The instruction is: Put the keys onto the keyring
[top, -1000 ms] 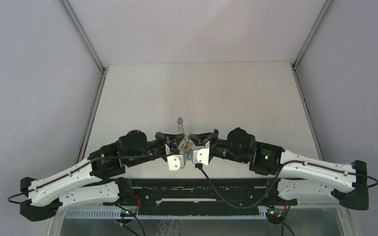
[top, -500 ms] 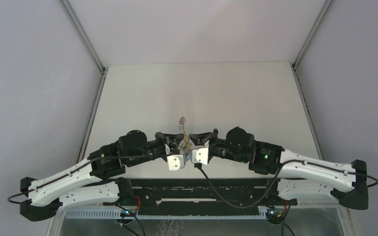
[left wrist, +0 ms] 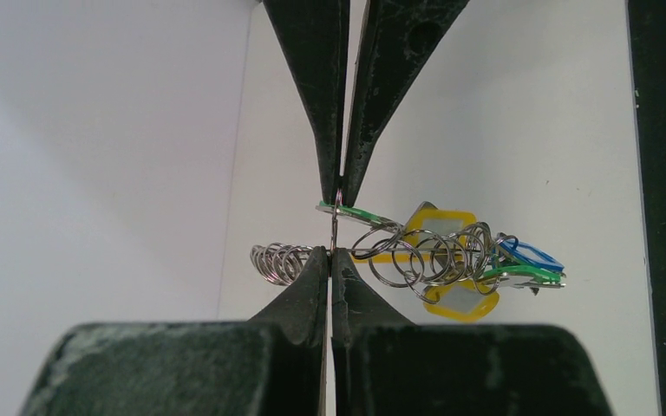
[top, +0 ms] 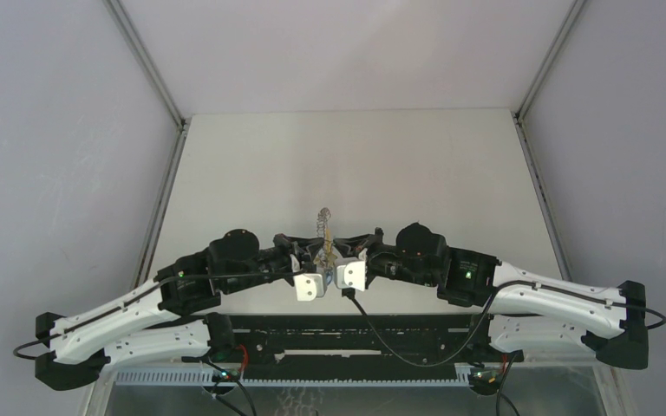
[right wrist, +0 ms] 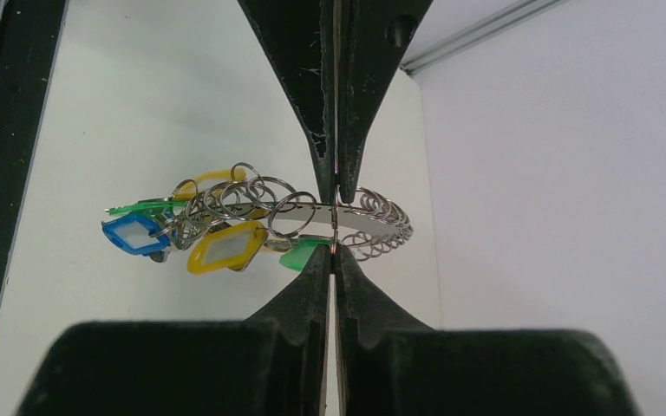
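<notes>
Both grippers meet nose to nose above the near middle of the table. My left gripper [top: 316,258] [left wrist: 336,227] is shut on a thin wire ring of the keyring [left wrist: 416,256], a silvery bunch of small linked rings. My right gripper [top: 338,257] [right wrist: 336,221] is shut on the same keyring [right wrist: 360,227] from the other side. A blue-headed key [right wrist: 134,235] [left wrist: 529,256], green-headed keys [right wrist: 139,208] [left wrist: 351,211] and yellow tags [right wrist: 225,247] [left wrist: 460,299] hang in the bunch. A coiled end of rings [top: 323,221] sticks up between the grippers.
The white table [top: 355,165] lies under the grippers, with grey walls on both sides and metal corner rails [top: 173,165]. A black frame with cables [top: 347,342] runs along the near edge between the arm bases.
The right gripper has hardly moved. The upright coil of rings has shifted a little to the right.
</notes>
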You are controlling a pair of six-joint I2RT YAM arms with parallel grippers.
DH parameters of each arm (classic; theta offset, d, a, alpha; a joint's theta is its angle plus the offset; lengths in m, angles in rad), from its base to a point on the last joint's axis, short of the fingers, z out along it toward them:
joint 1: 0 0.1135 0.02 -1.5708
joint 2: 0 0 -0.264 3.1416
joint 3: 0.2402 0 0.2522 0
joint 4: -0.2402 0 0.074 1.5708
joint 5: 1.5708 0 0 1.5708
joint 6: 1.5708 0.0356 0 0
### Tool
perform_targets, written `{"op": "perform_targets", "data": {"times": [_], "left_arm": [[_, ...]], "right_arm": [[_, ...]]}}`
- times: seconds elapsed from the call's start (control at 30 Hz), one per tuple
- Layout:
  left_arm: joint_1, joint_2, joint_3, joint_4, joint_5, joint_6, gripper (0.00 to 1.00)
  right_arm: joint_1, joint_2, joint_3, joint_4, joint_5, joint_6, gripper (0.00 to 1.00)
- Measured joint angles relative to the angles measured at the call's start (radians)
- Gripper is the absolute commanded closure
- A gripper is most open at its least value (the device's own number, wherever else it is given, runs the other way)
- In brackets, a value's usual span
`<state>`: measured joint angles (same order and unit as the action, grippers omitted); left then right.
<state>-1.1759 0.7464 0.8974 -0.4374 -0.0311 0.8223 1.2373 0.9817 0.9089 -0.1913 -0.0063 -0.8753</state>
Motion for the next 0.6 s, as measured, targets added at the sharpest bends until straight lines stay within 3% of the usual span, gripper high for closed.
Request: {"op": "perform_targets", "data": {"times": [0.6], "left_arm": [[0.0,0.0,0.0,-0.021,0.025,-0.01,1.0]], "right_arm": [[-0.001,0.011,0.014,-0.038,-0.029,0.0,1.0]]}}
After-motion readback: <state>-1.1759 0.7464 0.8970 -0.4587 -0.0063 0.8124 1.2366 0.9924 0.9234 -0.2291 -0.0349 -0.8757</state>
